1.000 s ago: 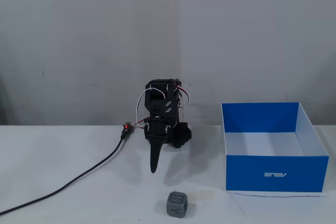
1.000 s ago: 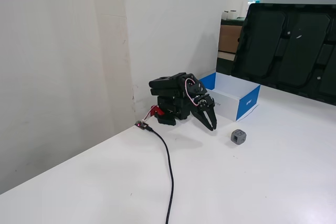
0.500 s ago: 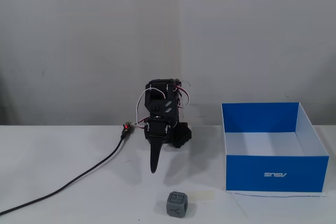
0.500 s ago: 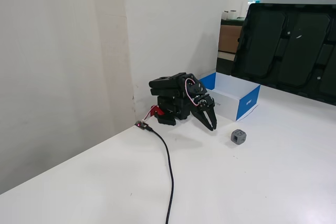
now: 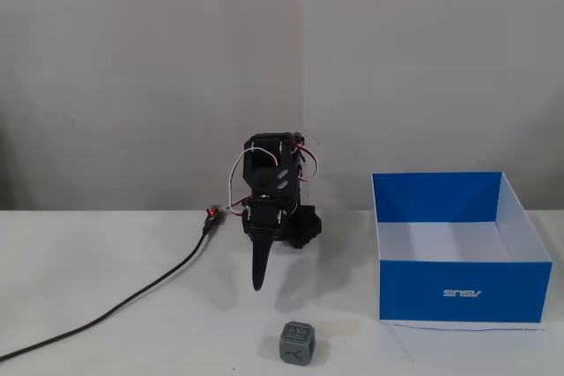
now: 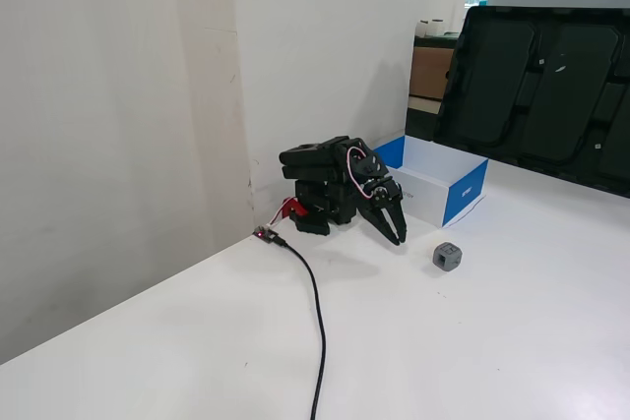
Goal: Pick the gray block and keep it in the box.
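Observation:
The gray block (image 5: 298,344) is a small dark cube with embossed faces, resting on the white table near the front edge; it also shows in the other fixed view (image 6: 447,257). The box (image 5: 463,292) is blue with a white inside and stands to the block's right, open at the top, and appears too in the other fixed view (image 6: 465,194). My arm is folded at the back against the wall. The gripper (image 5: 258,283) hangs tip-down just above the table, shut and holding nothing, a short way behind and left of the block. From the side, the gripper (image 6: 399,238) is clearly apart from the cube.
A black cable (image 5: 132,301) with a red plug runs from the arm's base toward the front left of the table. A large black panel (image 6: 541,76) leans behind the box at the table's far side. A wall stands right behind the arm.

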You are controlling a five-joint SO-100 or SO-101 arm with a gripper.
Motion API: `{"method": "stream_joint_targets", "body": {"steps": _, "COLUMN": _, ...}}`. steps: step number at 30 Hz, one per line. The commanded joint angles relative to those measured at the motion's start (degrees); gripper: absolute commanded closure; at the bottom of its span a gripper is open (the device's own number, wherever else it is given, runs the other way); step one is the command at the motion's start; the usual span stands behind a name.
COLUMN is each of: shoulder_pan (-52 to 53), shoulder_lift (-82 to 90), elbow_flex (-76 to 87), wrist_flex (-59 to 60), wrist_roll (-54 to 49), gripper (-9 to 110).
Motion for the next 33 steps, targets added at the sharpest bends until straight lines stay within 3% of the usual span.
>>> {"method": "stream_joint_targets", "body": {"steps": 1, "shoulder_pan": 0.0, "shoulder_lift": 6.9, "elbow_flex": 0.3, "wrist_flex": 0.1, "wrist_roll": 0.5, "gripper": 101}}
{"method": "stream_joint_targets", "body": {"steps": 33, "shoulder_pan": 0.0, "shoulder_lift": 6.3, "elbow_flex": -4.7, "wrist_flex": 1.1, "wrist_roll": 1.6, "gripper": 101}}
